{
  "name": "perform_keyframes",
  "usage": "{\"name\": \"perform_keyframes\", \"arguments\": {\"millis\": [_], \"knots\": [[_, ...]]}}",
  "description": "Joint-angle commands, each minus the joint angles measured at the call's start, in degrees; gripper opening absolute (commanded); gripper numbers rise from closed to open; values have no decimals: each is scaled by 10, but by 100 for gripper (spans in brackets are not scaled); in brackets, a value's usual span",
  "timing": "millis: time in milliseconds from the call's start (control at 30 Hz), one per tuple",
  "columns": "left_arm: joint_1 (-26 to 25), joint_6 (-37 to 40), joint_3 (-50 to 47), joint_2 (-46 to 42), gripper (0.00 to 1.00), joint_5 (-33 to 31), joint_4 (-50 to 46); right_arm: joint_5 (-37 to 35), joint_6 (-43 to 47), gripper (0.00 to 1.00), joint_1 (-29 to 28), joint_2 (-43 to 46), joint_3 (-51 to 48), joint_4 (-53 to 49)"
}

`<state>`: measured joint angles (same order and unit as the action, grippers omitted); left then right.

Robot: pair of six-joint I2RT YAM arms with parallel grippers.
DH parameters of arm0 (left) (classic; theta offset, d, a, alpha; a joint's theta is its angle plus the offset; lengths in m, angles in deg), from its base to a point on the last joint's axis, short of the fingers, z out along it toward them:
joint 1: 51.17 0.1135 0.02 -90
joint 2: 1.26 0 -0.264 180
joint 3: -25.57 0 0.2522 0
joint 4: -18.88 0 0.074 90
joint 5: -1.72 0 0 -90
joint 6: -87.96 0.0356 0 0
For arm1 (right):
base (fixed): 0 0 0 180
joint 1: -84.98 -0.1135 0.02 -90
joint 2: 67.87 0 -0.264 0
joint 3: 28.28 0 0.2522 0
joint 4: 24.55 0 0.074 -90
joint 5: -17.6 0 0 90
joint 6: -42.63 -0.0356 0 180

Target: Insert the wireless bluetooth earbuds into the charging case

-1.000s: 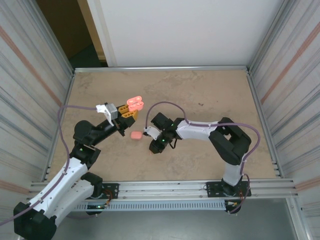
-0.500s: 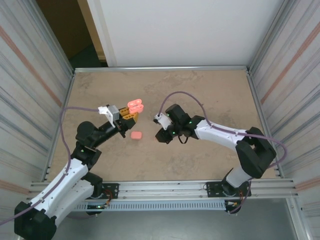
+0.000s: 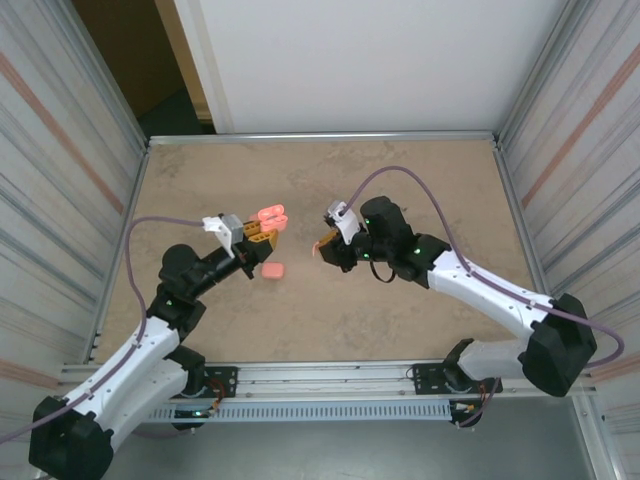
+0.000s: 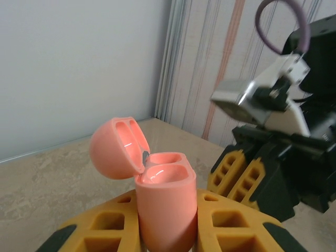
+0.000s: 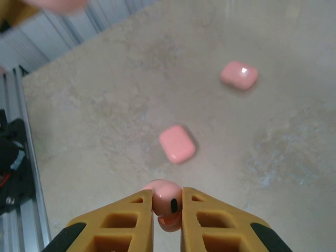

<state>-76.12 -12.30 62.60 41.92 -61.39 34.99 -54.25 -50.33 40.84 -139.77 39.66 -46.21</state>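
Centre-left in the top view, the left gripper (image 3: 262, 236) clamps the charging case (image 4: 165, 202), lid open. Right of it and apart, the right gripper (image 3: 326, 246) pinches an earbud (image 5: 167, 201), which must travel leftward.

- Open air separates the left gripper (image 3: 262, 234), clamped on the open charging case (image 3: 272, 214), from the right gripper (image 3: 323, 247), which pinches an earbud (image 5: 167, 202).
- A closed pink case (image 3: 273, 270) lies on the table (image 3: 430, 180) near the left gripper.
- The table's far half lies bare but for a second closed pink case.
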Motion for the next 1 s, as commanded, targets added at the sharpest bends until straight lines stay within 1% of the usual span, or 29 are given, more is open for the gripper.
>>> {"name": "perform_keyframes", "arguments": {"millis": [0,333,500,667,967], "knots": [[4,6,-2,5,0,-4,34,-22,-7,16,6,32,-1,29],[4,-11,-4,52,0,26,86,-39,5,16,7,59,35,68],[4,-15,-1,72,0,44,104,-33,16,16,6,45,64,72],[3,-17,4,97,0,77,116,-26,23,16,1,27,84,85],[-6,-26,8,126,0,90,143,-31,37,16,-25,-9,118,97]]}}
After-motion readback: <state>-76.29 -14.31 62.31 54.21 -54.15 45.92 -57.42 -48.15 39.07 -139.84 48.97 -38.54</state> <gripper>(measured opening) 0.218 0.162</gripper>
